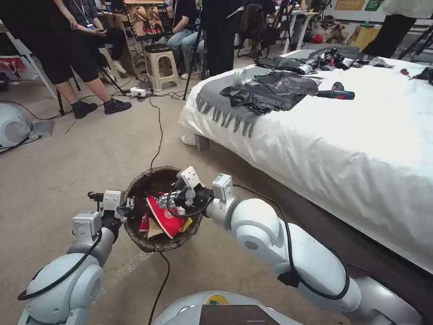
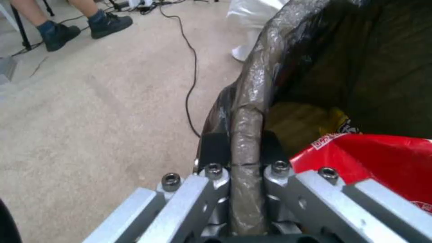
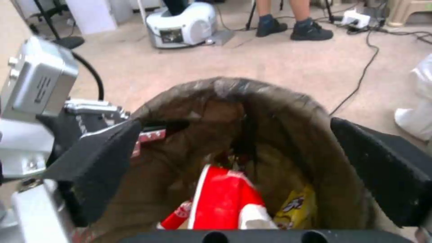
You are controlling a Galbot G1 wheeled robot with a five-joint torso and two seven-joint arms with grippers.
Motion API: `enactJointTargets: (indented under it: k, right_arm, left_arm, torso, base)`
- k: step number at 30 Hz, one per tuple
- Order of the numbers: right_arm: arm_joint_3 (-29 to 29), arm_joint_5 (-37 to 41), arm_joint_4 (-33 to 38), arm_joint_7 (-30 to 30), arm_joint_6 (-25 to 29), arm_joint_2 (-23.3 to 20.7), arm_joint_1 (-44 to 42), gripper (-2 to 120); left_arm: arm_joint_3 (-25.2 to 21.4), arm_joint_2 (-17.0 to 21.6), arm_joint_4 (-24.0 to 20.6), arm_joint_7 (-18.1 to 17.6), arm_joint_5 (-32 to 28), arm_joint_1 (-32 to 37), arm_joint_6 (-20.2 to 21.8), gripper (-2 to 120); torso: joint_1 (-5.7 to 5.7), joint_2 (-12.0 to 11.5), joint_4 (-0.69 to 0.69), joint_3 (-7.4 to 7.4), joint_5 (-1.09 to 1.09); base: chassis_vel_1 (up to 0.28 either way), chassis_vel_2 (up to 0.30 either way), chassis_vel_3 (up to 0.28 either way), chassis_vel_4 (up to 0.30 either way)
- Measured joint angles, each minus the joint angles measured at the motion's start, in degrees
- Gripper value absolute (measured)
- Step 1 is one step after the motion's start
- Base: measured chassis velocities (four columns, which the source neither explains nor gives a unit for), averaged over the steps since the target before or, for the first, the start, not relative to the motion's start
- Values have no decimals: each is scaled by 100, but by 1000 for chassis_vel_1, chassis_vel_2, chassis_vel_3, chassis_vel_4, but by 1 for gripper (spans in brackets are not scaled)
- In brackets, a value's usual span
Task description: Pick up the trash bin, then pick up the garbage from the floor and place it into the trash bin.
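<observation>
The trash bin (image 1: 158,180), lined with a crinkled dark bag, sits low in the middle of the head view, over the beige floor (image 1: 67,158). My left gripper (image 2: 245,148) is shut on its near-left rim (image 2: 252,101), one finger inside and one outside. The garbage lies inside the bin: a crushed red-and-white cup (image 1: 164,219), a brown scrap (image 1: 154,230) and a yellow wrapper (image 3: 295,211). The cup (image 3: 222,199) shows in both wrist views (image 2: 378,162). My right gripper (image 3: 243,152) hovers open over the bin's mouth with nothing between its black fingers (image 3: 103,158).
A bed with a white sheet (image 1: 338,149) fills the right side, with black bags (image 1: 266,92) and a drill (image 1: 336,94) on top. A black cable (image 1: 158,135) crosses the carpet and runs under the bin. People, a stool (image 1: 160,65) and a white device (image 1: 11,126) stand beyond.
</observation>
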Motion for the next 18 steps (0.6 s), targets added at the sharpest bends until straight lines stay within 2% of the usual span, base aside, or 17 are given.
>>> enactJointTargets:
  k: [9,11,12,14,16,18]
  right_arm:
    - [737,-45,363,-89,152,-247,-283,100]
    - [1236,-597,533,-418,564,-597,-595,100]
    - [1236,-597,533,-418,564,-597,-595,100]
    - [1625,-1083,663,-518,1113,-942,-957,100]
    - [1926,-1330,699,-379,1504,-1047,-1294,100]
    - [2127,-1459,700,-353,1647,-1053,-1487,100]
  left_arm:
    - [1,-5,0,2,-3,5,0,3]
    - [-13,5,0,3,-5,20,0,3]
    - [-13,5,0,3,-5,20,0,3]
    - [-44,53,0,4,-33,9,0,3]
    - [-48,55,0,5,-44,-6,-1,3]
    - [-47,42,0,5,-44,-5,-2,3]
  torso:
    - [0,0,0,0,2]
    - [0,0,-1,0,2]
    - [0,0,-1,0,2]
    - [0,0,-3,-1,2]
    - [0,0,0,-1,1]
    - [0,0,1,-1,1]
  base:
    - [0,0,0,0]
    - [0,0,0,0]
    - [0,0,0,0]
    - [0,0,0,0]
    - [0,0,0,0]
    - [0,0,0,0]
